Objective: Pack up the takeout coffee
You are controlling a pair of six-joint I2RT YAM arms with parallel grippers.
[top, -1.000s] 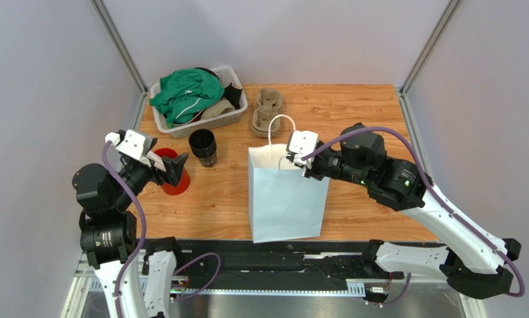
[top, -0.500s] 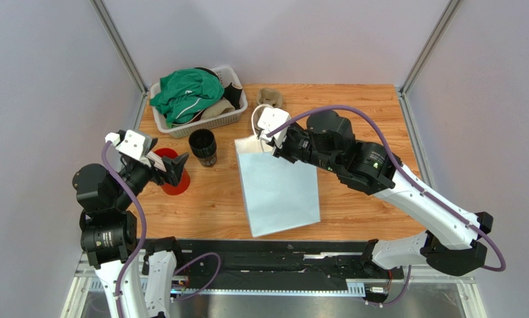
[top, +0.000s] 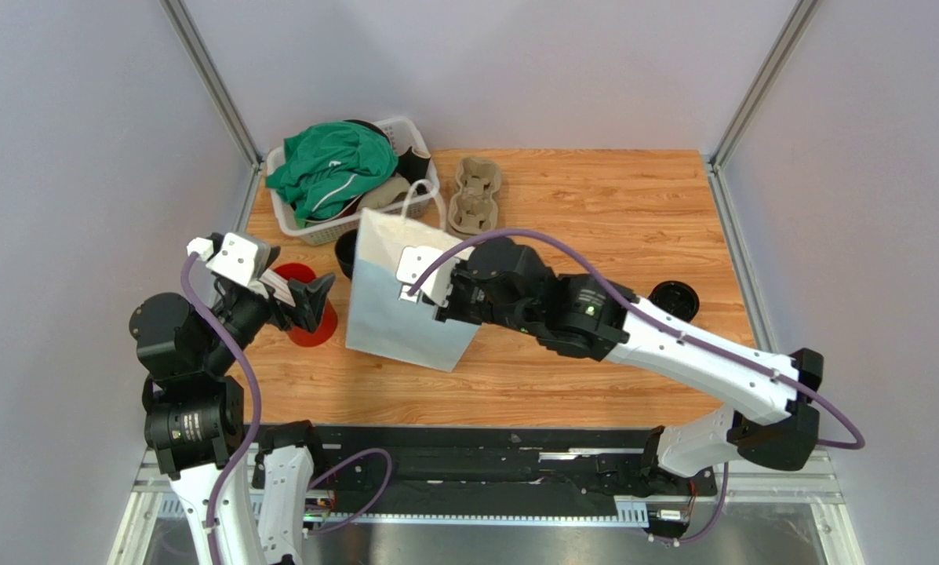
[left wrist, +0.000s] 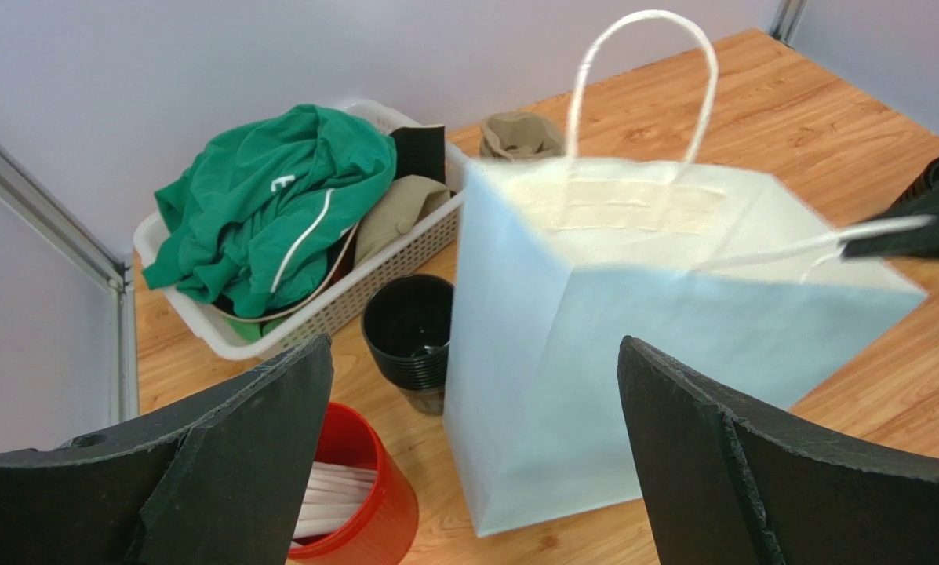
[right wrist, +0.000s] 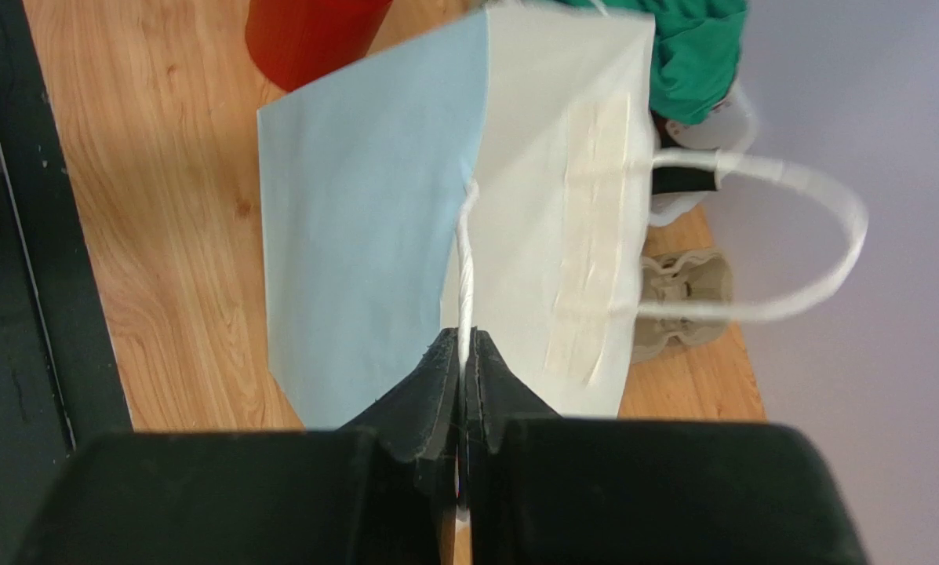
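Behind bag point(top: 409, 312), coffee cup point(top: 344, 250) mostly hidden; right jaws clamp bag handle point(right wrist: 464, 283), left jaws apart.

Bright even light, bag handle point(right wrist: 733, 165) motion-blurred

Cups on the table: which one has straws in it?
The red cup, nearest the camera in the left wrist view, with white straws inside. The black cup behind it, beside the basket, shows none.
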